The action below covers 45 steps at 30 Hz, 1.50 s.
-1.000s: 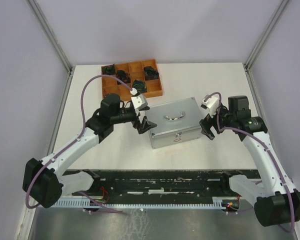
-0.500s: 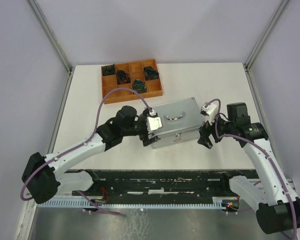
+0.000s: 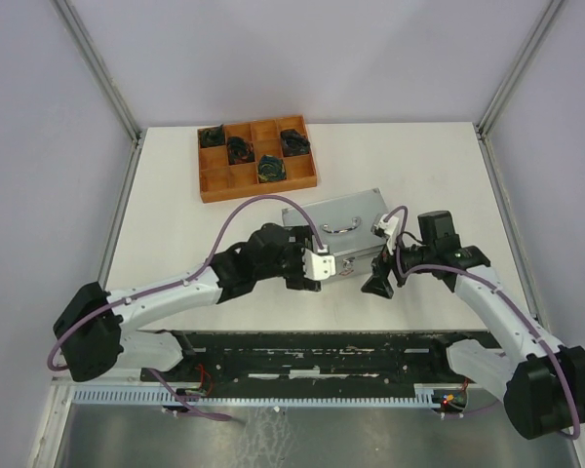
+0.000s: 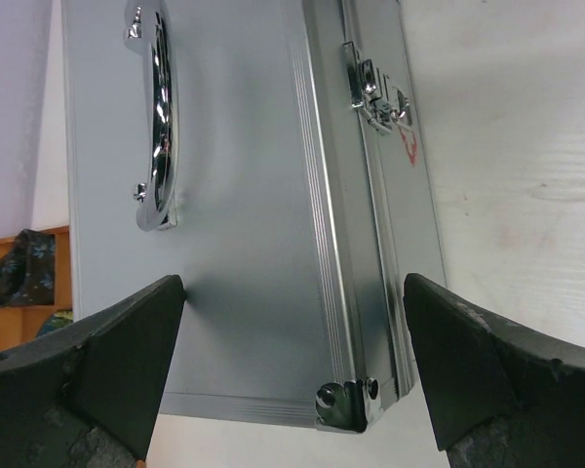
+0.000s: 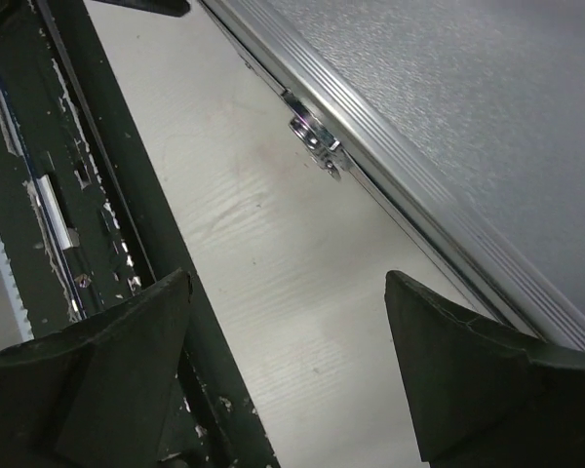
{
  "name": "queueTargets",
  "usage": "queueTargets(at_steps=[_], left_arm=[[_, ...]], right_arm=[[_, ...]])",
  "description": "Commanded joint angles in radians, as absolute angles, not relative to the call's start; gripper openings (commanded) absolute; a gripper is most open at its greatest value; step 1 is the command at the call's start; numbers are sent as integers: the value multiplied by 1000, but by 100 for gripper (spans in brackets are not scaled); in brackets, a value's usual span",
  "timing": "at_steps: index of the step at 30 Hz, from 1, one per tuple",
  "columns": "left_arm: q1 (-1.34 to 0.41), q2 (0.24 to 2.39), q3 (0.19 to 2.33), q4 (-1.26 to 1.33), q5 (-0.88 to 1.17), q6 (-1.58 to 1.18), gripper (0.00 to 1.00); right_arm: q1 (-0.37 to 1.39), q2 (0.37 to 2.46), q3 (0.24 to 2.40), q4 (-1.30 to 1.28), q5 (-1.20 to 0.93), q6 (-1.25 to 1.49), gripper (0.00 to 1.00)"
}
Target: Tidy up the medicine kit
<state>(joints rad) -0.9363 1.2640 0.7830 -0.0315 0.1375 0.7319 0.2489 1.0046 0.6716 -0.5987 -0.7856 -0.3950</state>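
Note:
The medicine kit (image 3: 351, 216) is a closed silver case in the middle of the table, with a metal handle (image 3: 338, 225) on its lid. My left gripper (image 3: 300, 265) is open at the case's left front corner. In the left wrist view its jaws stand wide apart on either side of that corner (image 4: 346, 405), without touching it, and the lid (image 4: 234, 195), handle (image 4: 161, 127), front latch (image 4: 375, 93) and red mark (image 4: 408, 146) show. My right gripper (image 3: 378, 283) is open and empty, low over the table in front of the case's right end. The right wrist view shows the case (image 5: 448, 107) and bare table between the fingers.
A brown wooden compartment tray (image 3: 256, 193) with several dark items stands at the back left; a corner of it shows in the left wrist view (image 4: 24, 268). A black strip (image 3: 322, 351) runs along the table's near edge, close in front of my right gripper.
My left gripper has swung right and nearer, from the case's left end to its left front corner. My right gripper has moved left and nearer, from the case's right end to its front.

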Motion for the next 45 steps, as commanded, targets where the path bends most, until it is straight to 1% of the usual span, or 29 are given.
queueTargets(at_steps=[1,7,11,14,20,23,29,37,45], left_arm=[[-943,1306,739,58,27,779,99],[-944,1347,741,134,-78,783,99],[-941,1388,765,161,-140,779,99],[-925,1398,781,160,-133,752,99],[-879,1374,789,143,-31,717,99],[-866,1347,786,134,22,701,99],[-856,1315,778,103,118,686,99],[-846,1316,770,104,124,672,99],[-842,1308,750,113,112,678,99]], right_arm=[[267,1036,636,-370,-897,-344,89],[279,1091,578,-154,-885,-199,91],[279,1137,541,60,-796,-20,91],[279,1171,514,218,-760,120,91],[284,1231,471,438,-677,289,91],[289,1282,472,489,-672,354,91],[303,1337,460,582,-683,380,91],[307,1433,481,698,-686,470,91],[310,1423,478,760,-726,534,90]])
